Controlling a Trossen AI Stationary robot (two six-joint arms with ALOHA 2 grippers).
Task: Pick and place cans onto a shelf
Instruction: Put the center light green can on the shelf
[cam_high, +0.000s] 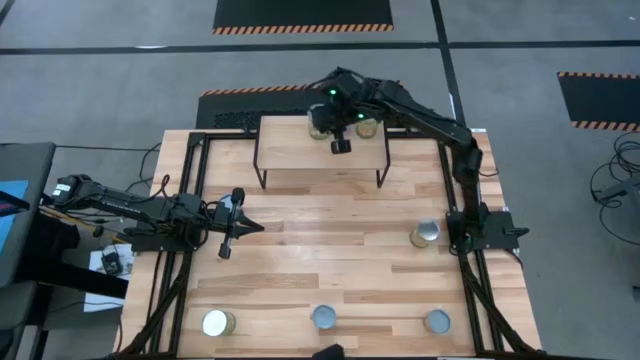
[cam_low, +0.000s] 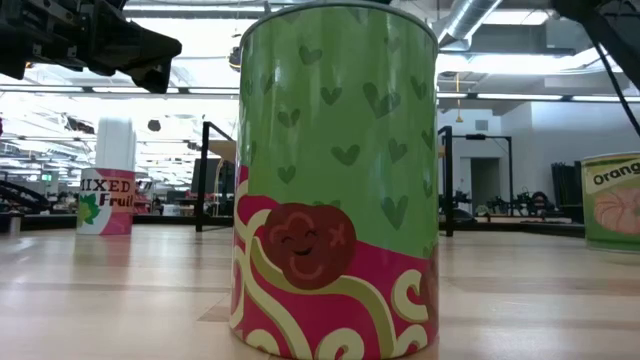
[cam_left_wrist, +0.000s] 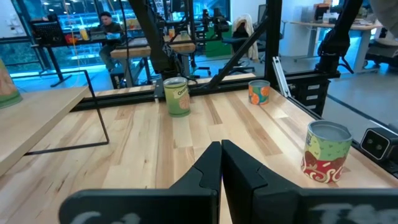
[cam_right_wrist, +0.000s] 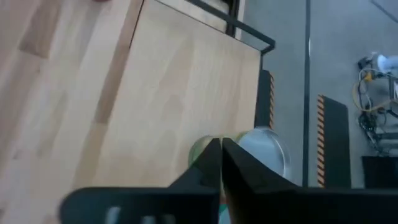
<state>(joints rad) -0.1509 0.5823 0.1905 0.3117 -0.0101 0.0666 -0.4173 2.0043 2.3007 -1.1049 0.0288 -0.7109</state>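
Wooden shelf (cam_high: 300, 145) stood at far edge of surface (cam_high: 330, 270); two cans (cam_high: 366, 127) sat on it, four below. Right hand (cam_high: 341, 146) hung over shelf, fingers together, empty. Left hand (cam_high: 227, 240) waited left, shut. Best: lift clear before swinging to next can (cam_high: 425, 234).

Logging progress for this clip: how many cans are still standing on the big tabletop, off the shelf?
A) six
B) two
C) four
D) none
C: the high view shows four cans on the tabletop: one near the right arm's base and three along the near edge; the others sit on the shelf.
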